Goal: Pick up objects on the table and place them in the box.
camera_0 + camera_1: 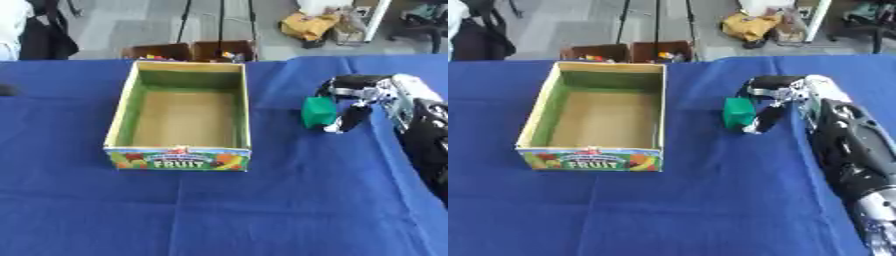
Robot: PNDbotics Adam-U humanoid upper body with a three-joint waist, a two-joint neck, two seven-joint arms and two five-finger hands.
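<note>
While the fruit box [179,159] sits open on the blue tablecloth [262,210], you have the right hand [785,97] at its 3 o'clock, fingers curled around the green block [738,113], well apart from the box wall

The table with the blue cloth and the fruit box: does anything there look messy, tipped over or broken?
Nothing stands out. The fruit box sits upright and empty on the blue cloth, with no dents visible. The right hand has its fingers curled around a green block to the box's right. Nothing is spilled.
</note>
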